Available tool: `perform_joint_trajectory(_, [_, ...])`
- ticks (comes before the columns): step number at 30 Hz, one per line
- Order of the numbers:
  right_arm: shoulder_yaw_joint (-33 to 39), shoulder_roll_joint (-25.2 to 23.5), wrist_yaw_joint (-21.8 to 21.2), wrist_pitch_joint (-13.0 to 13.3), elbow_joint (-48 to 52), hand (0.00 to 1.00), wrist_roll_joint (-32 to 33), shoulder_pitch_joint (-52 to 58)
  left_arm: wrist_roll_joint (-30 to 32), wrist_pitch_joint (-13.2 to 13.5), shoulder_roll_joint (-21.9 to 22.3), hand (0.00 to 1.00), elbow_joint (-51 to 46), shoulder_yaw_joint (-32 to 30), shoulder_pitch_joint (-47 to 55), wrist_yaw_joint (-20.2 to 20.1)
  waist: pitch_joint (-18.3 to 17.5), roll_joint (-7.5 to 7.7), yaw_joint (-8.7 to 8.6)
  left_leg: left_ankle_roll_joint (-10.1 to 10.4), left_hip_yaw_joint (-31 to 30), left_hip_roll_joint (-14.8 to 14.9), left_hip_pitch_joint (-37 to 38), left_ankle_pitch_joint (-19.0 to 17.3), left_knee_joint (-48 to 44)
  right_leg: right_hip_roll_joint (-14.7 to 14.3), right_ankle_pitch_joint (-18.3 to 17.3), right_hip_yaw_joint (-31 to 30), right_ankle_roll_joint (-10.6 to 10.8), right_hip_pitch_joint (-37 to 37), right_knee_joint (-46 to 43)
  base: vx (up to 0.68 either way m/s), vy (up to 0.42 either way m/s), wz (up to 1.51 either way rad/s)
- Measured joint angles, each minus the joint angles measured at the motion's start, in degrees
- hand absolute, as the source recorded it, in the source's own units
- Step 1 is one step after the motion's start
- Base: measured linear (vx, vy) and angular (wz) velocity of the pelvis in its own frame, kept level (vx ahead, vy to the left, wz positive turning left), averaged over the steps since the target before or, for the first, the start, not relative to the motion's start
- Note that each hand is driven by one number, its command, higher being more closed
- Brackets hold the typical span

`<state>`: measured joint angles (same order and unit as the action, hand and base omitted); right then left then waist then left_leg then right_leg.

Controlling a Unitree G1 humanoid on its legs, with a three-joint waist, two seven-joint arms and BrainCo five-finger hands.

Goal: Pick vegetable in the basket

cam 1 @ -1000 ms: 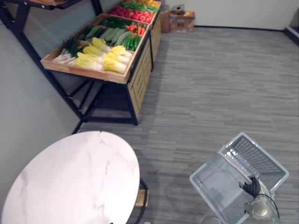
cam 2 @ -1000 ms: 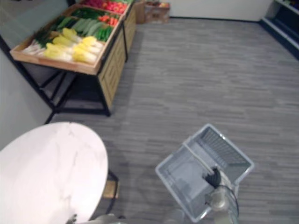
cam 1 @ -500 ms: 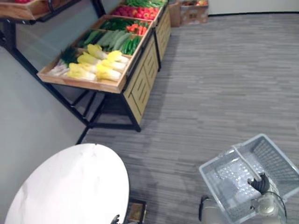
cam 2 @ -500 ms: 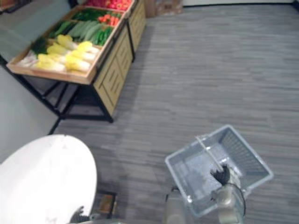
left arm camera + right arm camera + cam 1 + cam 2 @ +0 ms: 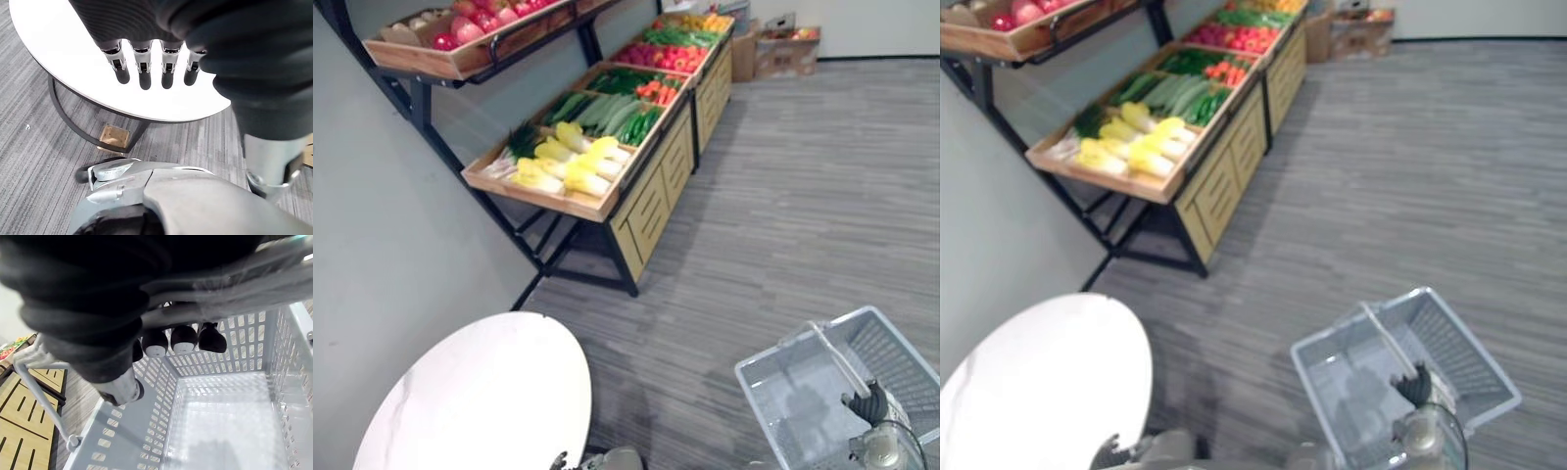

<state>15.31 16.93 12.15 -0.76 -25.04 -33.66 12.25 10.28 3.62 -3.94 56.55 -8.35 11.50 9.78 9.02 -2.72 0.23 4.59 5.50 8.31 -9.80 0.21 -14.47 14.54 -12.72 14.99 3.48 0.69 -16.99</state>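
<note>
A grey plastic basket (image 5: 773, 392) hangs low on the right, above the carpet. My right hand (image 5: 869, 403) is shut on its handle (image 5: 44, 401), the fingers (image 5: 181, 338) curled round the bar. The basket (image 5: 234, 338) has nothing inside. The vegetables lie in a wooden stand further off to the left: yellow cabbages (image 5: 570, 168) at the near end, green cucumbers (image 5: 607, 110) behind them and red ones (image 5: 666, 57) further back. My left hand (image 5: 142, 73) hangs open with straight fingers beside the round white table (image 5: 58, 54).
The round white marble table (image 5: 480, 401) stands at the lower left, close to me. An upper shelf with red apples (image 5: 470, 24) juts out over the stand. Cardboard boxes (image 5: 783, 49) sit against the far wall. Grey carpet (image 5: 803, 196) lies between me and the stand.
The whole view has swung, so the camera moved: the stand now sits nearer the middle and its upper shelf shows. The basket stays in my right hand.
</note>
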Motion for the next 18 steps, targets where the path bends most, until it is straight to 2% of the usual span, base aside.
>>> perform_joint_trajectory(1, [-0.2, 0.12, 0.01, -0.07, -0.43, 1.0, -0.01, -0.61, 0.0, -0.02, 0.22, 0.0, 0.13, -0.33, 0.18, 0.02, -0.04, -0.07, 0.02, 0.48, -1.03, -1.22, 0.14, 0.72, 3.87, 0.94, -0.24, -0.11, 1.48, 0.0, -0.16, 0.32, 0.267, 0.13])
perform_joint_trajectory(2, [-0.54, 0.11, 0.01, -0.16, -0.65, 1.0, -0.02, -1.06, 0.01, -0.02, 0.35, 0.0, 0.22, -0.45, 0.36, 0.04, -0.14, -0.24, 0.02, 0.45, -1.73, -1.6, 0.25, 1.15, 5.56, 1.09, -0.48, -0.21, 2.0, 0.0, -0.12, 0.22, 0.215, 0.03])
perform_joint_trajectory(5, [-2.45, 0.21, 0.12, -0.29, -0.62, 1.0, -0.05, -2.17, 0.0, -0.07, 0.56, 0.0, 0.59, -0.82, 1.2, 0.55, -0.46, -1.34, 0.16, 0.4, -3.0, -0.7, 0.76, 2.25, 11.35, 0.54, -2.4, -1.25, 5.81, -0.88, -0.05, 0.31, 0.365, -0.12])
perform_joint_trajectory(6, [-3.35, -1.61, 0.19, -0.3, -1.97, 1.0, 0.02, -3.16, -0.03, -0.5, -0.41, 0.0, 1.24, -1.17, 0.57, 1.02, -0.22, 0.75, 0.4, 1.7, -1.01, -2.32, 2.02, 1.49, 9.19, 2.27, -2.58, -2.84, 7.06, -2.49, 0.9, 0.41, 0.434, -0.26])
perform_joint_trajectory(7, [-4.95, -2.76, 0.26, 0.31, -1.79, 1.0, 0.12, -3.06, 0.07, -0.55, -1.61, 0.0, 1.04, -1.0, 0.53, 1.35, -0.26, 2.64, 0.85, 0.69, 0.24, -3.51, 0.81, -2.24, 3.69, 2.84, -0.34, -4.79, 7.3, -5.28, 5.25, 0.35, 0.348, -0.32])
perform_joint_trajectory(9, [-6.04, -3.32, 0.25, 0.89, -1.51, 1.0, 0.14, -3.13, 0.05, -0.67, -1.95, 0.0, 1.01, -1.11, 0.51, 1.4, -0.93, 3.6, 1.71, -0.55, 2.15, -4.16, -1.63, -7.94, -4.85, 4.07, 3.26, -7.58, 9.26, -7.43, 9.09, 0.3, 0.301, -0.37])
perform_joint_trajectory(11, [-6.13, -3.35, 0.25, 1.01, -0.59, 1.0, 0.08, -2.96, 0.06, -0.7, -2.01, 0.0, 1.06, -0.71, 0.41, 1.5, -2.69, 3.74, 1.44, -2.14, 3.51, -6.11, -1.7, -10.79, -5.23, 6.18, 4.96, -10.19, 9.75, -5.11, 6.31, 0.31, 0.353, -0.21])
perform_joint_trajectory(12, [-6.06, -3.43, 0.26, 0.83, -0.63, 1.0, -0.02, -3.21, 0.05, -1.02, -1.92, 0.0, 1.04, -0.33, 0.0, 1.58, -2.64, 3.58, 1.61, -2.84, 4.57, -7.08, -0.43, -11.22, -4.21, 7.13, 5.96, -12.42, 8.41, -1.36, -0.55, 0.34, 0.419, -0.39])
perform_joint_trajectory(13, [-6.11, -3.96, 0.24, 0.56, -0.64, 1.0, 0.0, -4.28, -0.01, -1.19, -2.2, 0.0, 0.91, -0.18, 0.1, 1.62, -2.53, 3.29, 2.21, -3.21, 5.26, -7.12, 1.56, -11.38, -2.75, 7.15, 7.92, -14.05, 5.48, 2.89, -7.94, 0.29, 0.369, -0.55])
perform_joint_trajectory(14, [-6.63, -5.22, 0.24, 0.71, -0.5, 1.0, 0.01, -4.72, -0.07, -1.38, -3.3, 0.0, 0.77, 0.7, 0.38, 1.69, -2.39, 3.34, 2.01, -3.37, 5.64, -6.78, 4.56, -11.33, -0.76, 6.8, 11.7, -14.24, 0.59, 6.87, -16.66, 0.22, 0.258, -0.45])
perform_joint_trajectory(15, [-7.04, -5.97, 0.24, 0.98, -0.5, 1.0, 0.02, -4.56, -0.16, -1.38, -3.79, 0.0, 0.32, 1.39, 0.52, 1.73, -2.02, 3.64, 1.79, -3.62, 5.62, -6.52, 6.42, -11.46, 0.36, 6.46, 12.4, -14.55, 0.13, 8.29, -20.83, 0.22, 0.148, -0.14])
perform_joint_trajectory(16, [-7.36, -7.8, 0.16, 1.85, -0.5, 1.0, 0.06, -4.1, -0.24, -1.34, -5.77, 0.0, -0.21, 2.05, 0.49, 1.78, -1.23, 4.71, 1.49, -4.06, 5.13, -6.51, 9.89, -11.73, 2.43, 4.83, 10.24, -15.7, -0.25, 10.27, -28.05, 0.17, 0.051, 0.09])
perform_joint_trajectory(17, [-7.38, -8.49, 0.11, 2.3, -0.43, 1.0, 0.09, -4.11, -0.24, -1.37, -6.47, 0.0, -0.22, 2.36, 0.3, 1.83, -1.1, 5.18, 1.36, -4.14, 4.99, -6.37, 11.28, -11.83, 3.19, 3.83, 8.36, -15.55, 0.17, 10.85, -30.27, 0.2, -0.021, 0.22])
perform_joint_trajectory(18, [-7.31, -8.57, 0.12, 2.74, -0.25, 1.0, 0.14, -3.75, -0.24, -1.38, -6.32, 0.0, -0.22, 2.79, -0.32, 2.01, -1.12, 5.18, 0.85, -4.21, 4.79, -6.04, 13.48, -11.96, 4.42, 2.08, 4.77, -14.06, 0.45, 11.81, -30.85, 0.23, -0.113, 0.22])
